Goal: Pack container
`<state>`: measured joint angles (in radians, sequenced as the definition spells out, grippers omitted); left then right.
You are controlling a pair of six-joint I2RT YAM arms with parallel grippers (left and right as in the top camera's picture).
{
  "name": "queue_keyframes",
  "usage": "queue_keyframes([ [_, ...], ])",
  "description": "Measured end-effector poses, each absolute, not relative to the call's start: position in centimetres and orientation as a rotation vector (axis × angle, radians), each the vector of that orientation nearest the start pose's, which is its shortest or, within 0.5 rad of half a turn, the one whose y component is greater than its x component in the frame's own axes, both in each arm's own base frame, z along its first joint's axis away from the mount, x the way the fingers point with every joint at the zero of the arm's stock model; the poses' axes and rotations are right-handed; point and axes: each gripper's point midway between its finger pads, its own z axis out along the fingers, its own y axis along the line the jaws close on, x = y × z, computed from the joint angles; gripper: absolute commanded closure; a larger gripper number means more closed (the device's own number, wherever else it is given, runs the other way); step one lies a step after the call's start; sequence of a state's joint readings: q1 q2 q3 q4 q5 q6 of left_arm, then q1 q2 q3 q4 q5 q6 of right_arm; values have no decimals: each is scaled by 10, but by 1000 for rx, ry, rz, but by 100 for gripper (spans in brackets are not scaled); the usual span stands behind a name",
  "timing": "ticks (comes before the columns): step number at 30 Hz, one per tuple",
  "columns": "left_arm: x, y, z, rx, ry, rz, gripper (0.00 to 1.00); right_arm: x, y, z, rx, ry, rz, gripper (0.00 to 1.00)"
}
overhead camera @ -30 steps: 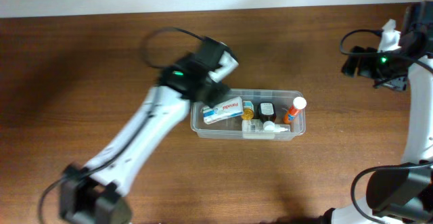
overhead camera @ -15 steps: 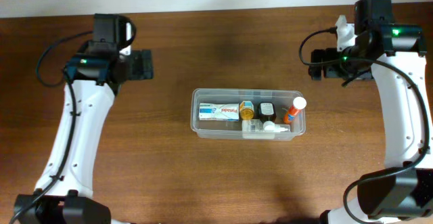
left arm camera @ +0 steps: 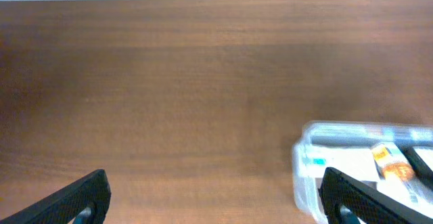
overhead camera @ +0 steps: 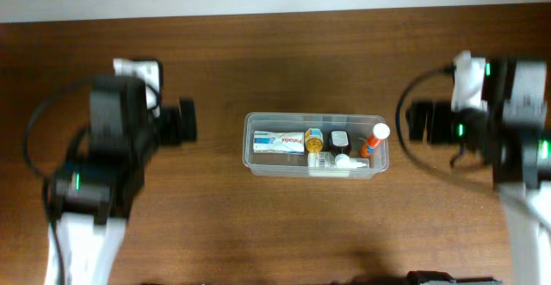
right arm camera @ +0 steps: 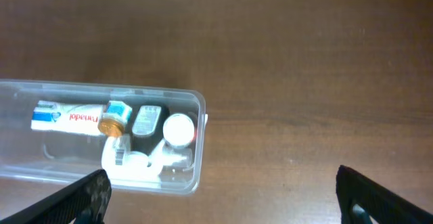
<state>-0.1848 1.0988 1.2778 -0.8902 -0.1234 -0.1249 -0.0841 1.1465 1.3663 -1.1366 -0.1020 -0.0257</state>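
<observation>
The clear plastic container sits in the middle of the table. It holds a white and blue tube, small bottles and an orange tube with a white cap. It also shows in the left wrist view and the right wrist view. My left gripper is open and empty, left of the container and apart from it; its fingers show wide apart in the left wrist view. My right gripper is open and empty, right of the container; its fingers also show in the right wrist view.
The wooden table runs to a pale wall edge at the back. Both arms hang over the table's left and right sides with their cables.
The left arm left the container, where it was open above the white and blue tube, and drew back to the left. The tube now lies in the container. The right arm moved higher and nearer.
</observation>
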Motion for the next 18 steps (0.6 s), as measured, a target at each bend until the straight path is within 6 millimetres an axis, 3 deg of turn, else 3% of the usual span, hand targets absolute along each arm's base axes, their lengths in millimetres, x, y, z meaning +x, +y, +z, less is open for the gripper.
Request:
queue_keyframes([
  [4, 271, -34, 270, -9, 2261, -43, 1, 245, -3, 243, 27, 2468, 78, 2],
  [10, 235, -25, 245, -32, 2269, -42, 1, 206, 0, 214, 26, 2454, 77, 2],
  [18, 210, -20, 224, -29, 2380, -17, 0, 196, 1, 197, 32, 2508, 83, 2],
])
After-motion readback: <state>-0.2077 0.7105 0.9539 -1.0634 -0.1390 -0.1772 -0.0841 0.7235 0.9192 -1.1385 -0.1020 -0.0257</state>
